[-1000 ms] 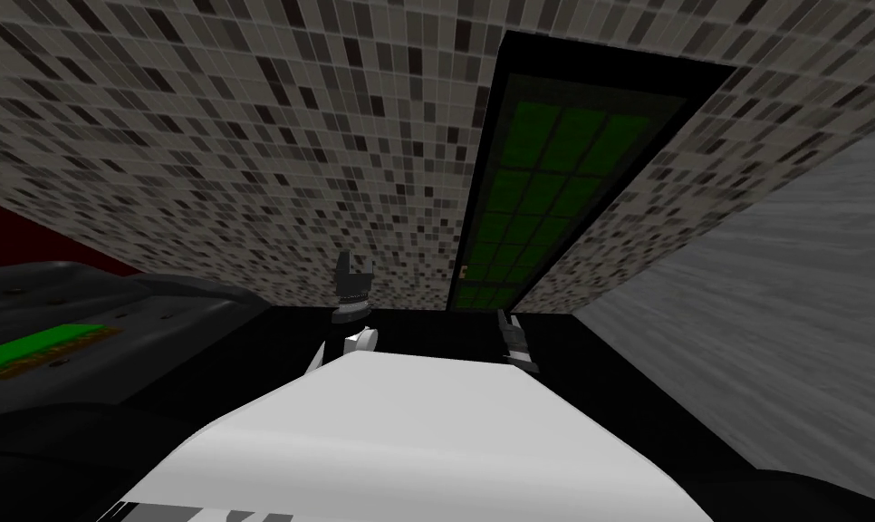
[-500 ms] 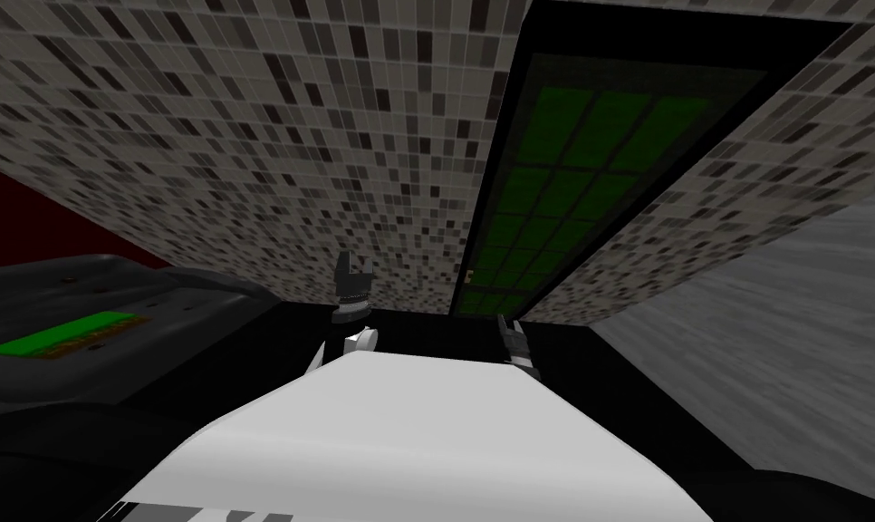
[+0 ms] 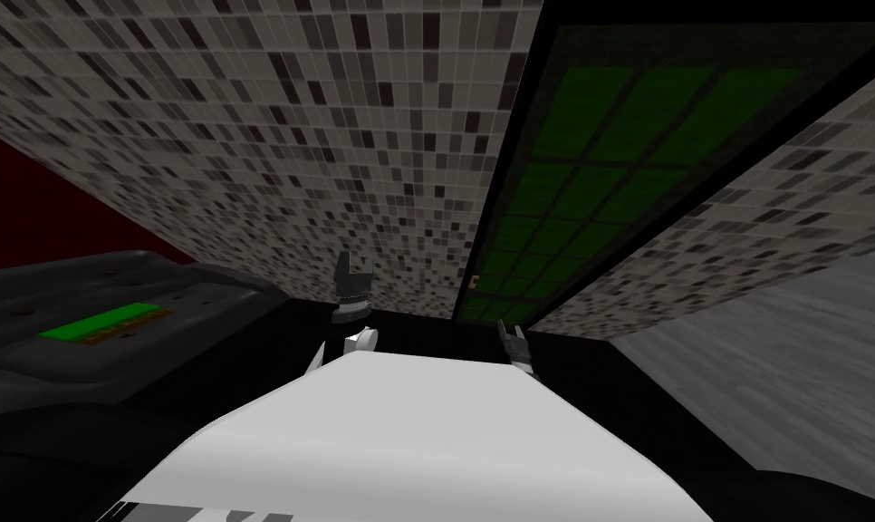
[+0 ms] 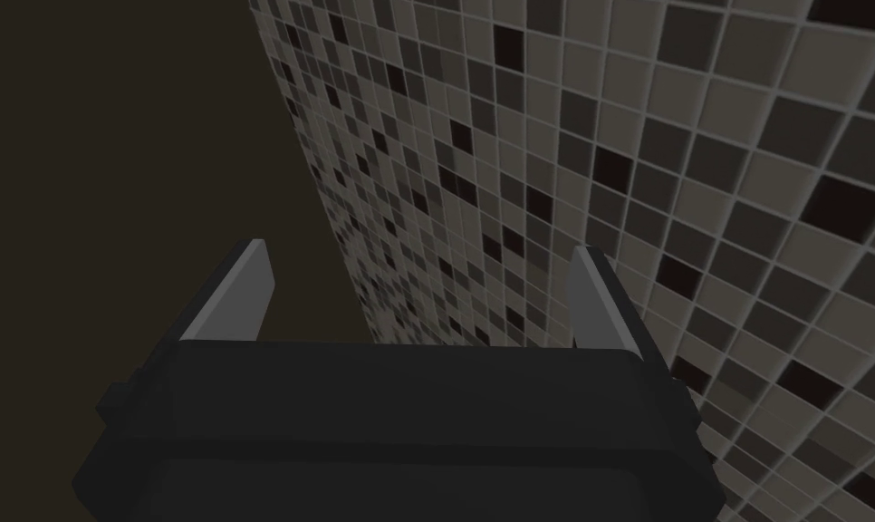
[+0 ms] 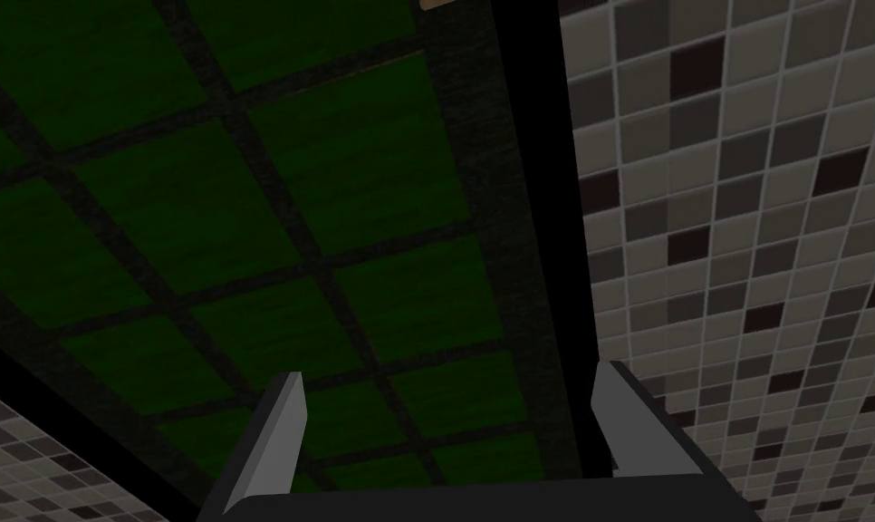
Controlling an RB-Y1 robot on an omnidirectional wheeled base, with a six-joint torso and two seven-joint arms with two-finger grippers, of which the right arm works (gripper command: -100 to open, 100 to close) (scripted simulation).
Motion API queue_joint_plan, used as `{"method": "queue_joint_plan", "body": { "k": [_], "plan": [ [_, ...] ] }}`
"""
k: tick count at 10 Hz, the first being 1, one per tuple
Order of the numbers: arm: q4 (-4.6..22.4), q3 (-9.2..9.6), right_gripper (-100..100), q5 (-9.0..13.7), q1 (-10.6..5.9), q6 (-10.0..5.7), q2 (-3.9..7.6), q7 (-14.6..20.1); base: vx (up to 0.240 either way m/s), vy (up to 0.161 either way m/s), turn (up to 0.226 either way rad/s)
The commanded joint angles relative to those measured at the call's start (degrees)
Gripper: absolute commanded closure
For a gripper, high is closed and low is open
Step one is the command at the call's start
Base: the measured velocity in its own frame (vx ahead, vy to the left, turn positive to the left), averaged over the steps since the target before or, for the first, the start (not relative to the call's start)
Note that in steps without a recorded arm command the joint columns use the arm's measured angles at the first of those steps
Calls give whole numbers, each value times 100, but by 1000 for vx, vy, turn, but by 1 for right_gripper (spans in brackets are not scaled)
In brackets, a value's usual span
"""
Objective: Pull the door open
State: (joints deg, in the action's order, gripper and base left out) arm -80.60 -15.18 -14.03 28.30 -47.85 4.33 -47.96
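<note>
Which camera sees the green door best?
The head view: the door appears almost whole, dark frame, green panes and small handle. The right wrist view shows some panes close up; the left wrist view faces the tiled wall.

Probably a home bathroom: a wall (image 3: 291, 136) of small grey mosaic tiles around a green-paned door (image 3: 599, 172).

Dark floor (image 3: 599, 381) running along the foot of a mosaic-tiled wall (image 3: 291, 136), bulky dark fixture (image 3: 28, 362) with a green top panel standing at near left
</note>
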Motion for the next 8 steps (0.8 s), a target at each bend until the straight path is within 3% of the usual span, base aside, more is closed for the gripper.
{"method": "queue_joint_plan", "body": {
  "k": [1, 8],
  "plan": [
    [146, -56, -100, -33, 3, -79, -24, -177, 110, 0, 115],
    [814, -303, -100, -187, -37, -370, -176, -934, 111, -23, 108]
  ]
}}
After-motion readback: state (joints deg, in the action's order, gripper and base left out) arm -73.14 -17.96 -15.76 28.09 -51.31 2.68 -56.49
